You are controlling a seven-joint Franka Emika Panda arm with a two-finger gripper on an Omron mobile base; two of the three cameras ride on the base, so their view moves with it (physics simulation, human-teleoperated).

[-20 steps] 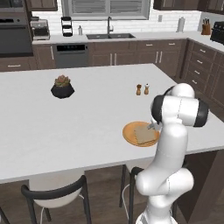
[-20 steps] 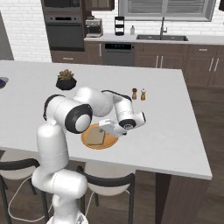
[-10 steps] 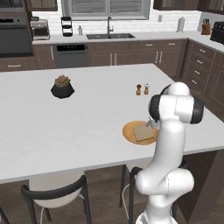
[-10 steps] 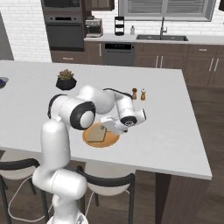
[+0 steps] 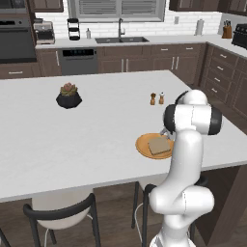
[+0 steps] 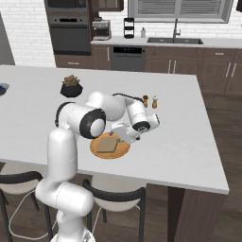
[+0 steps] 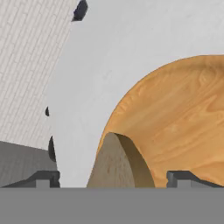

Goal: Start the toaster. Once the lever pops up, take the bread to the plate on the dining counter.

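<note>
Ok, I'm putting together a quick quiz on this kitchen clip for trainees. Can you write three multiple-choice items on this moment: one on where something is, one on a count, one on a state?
1. Where is the bread?
A. In the toaster
B. On the plate
C. Beside the plant pot

2. How many small shakers stand on the dining counter beyond the plate?
A. Two
B. Four
C. None

3. How are the gripper's jaws?
A. Shut on the bread
B. Shut on the plate's rim
C. Open

Answers:
1. B: the bread lies flat on the plate.
2. A: a pair of shakers stands together on the dining counter.
3. C: in the hand view the gripper has its fingertips set wide apart on either side of the bread, not pressing it.
</note>
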